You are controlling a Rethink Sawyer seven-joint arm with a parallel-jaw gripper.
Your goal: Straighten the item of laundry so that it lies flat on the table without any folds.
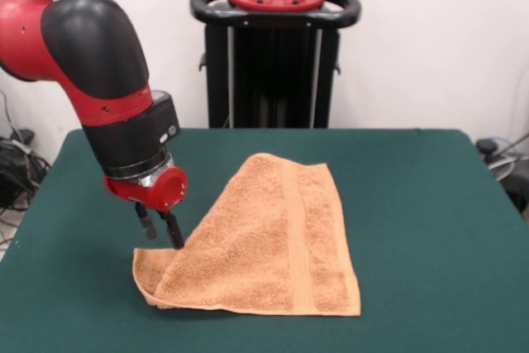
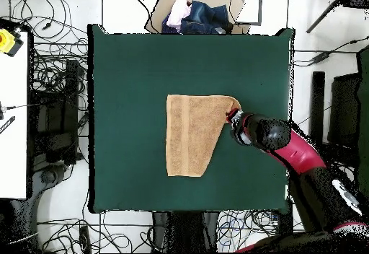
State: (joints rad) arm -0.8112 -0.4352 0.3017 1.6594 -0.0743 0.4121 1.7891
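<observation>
The item of laundry point(image 1: 273, 245) is an orange-tan towel lying on the green table point(image 1: 430, 204), with one side folded over diagonally so it forms a rough triangle. In the overhead view the towel point(image 2: 189, 132) lies mid-table with a slanted right edge. My gripper point(image 1: 162, 234) stands at the towel's left corner in the front view, its two fingers apart. The right fingertip point(image 1: 176, 241) meets the raised edge of the folded layer, and the gripper looks open at that corner. From above, the gripper point(image 2: 233, 115) sits at the towel's upper right corner.
A box holding other clothes point(image 2: 193, 14) sits just beyond the table's top edge in the overhead view. Cables cover the floor around the table. A white desk point(image 2: 13, 107) stands at the left.
</observation>
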